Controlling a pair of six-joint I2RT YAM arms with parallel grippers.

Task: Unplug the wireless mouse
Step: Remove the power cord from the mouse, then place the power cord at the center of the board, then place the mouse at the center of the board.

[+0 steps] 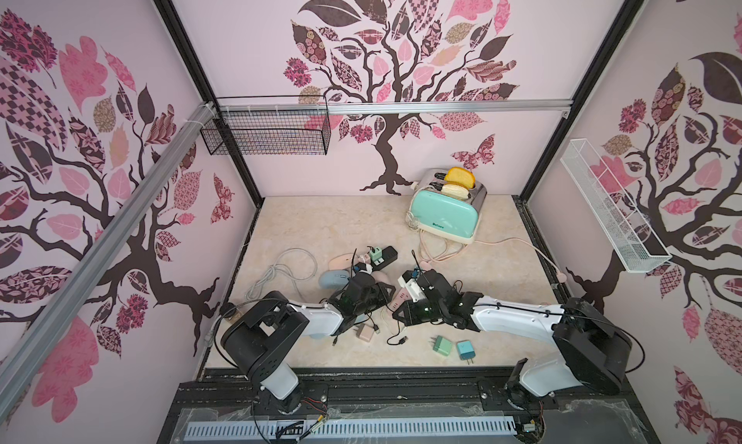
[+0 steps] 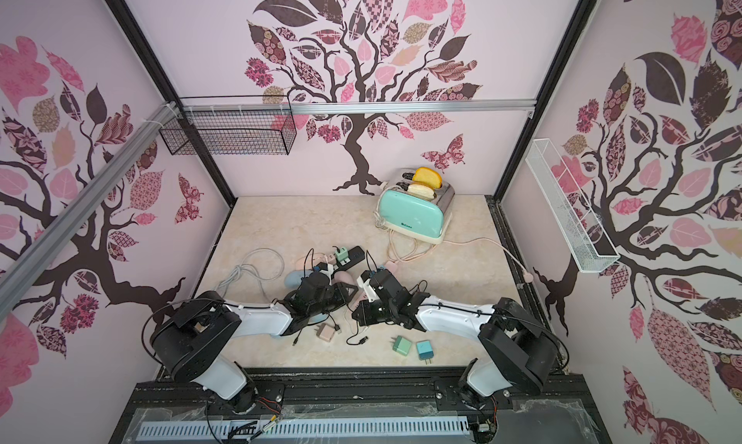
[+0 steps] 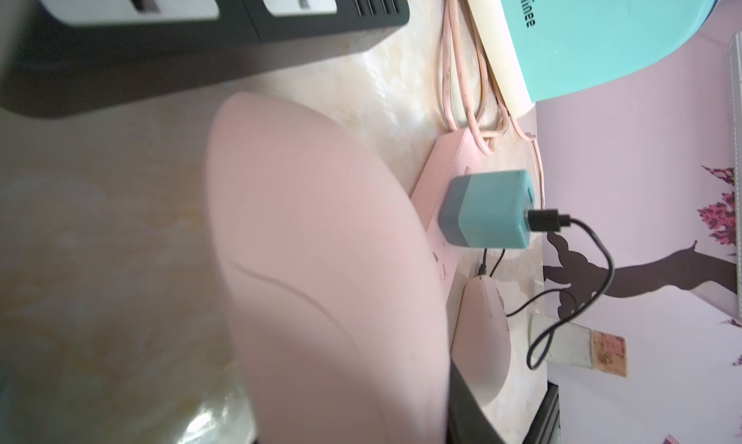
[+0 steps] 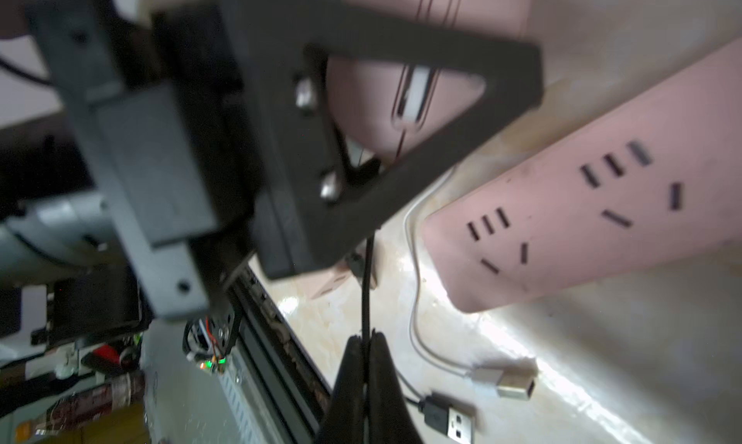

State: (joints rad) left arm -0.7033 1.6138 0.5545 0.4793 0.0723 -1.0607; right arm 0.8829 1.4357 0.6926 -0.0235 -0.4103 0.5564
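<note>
left gripper (image 1: 381,289) clamping around pink mouse (image 3: 321,261), mouse lying on tabletop (image 1: 321,221) between black power strip (image 3: 200,60) and pink power strip (image 4: 582,205). right gripper (image 4: 365,365) pinching thin black cable (image 4: 366,293), jaws closed, cable leading toward mouse's front end.

We see pale pink walls (image 1: 249,32) on three sides, each carrying a dark tree decal (image 1: 387,157) with pink and patterned leaves. Black posts (image 1: 180,40) mark the far corners. An aluminium rail (image 1: 441,106) crosses the far wall, and a second rail (image 1: 100,229) slants along the left wall. A black wire basket (image 1: 267,135) hangs at the far left. A white wire basket (image 1: 610,209) is fixed to the right wall. The floor (image 1: 321,221) is beige, marble-patterned and evenly lit.
</note>
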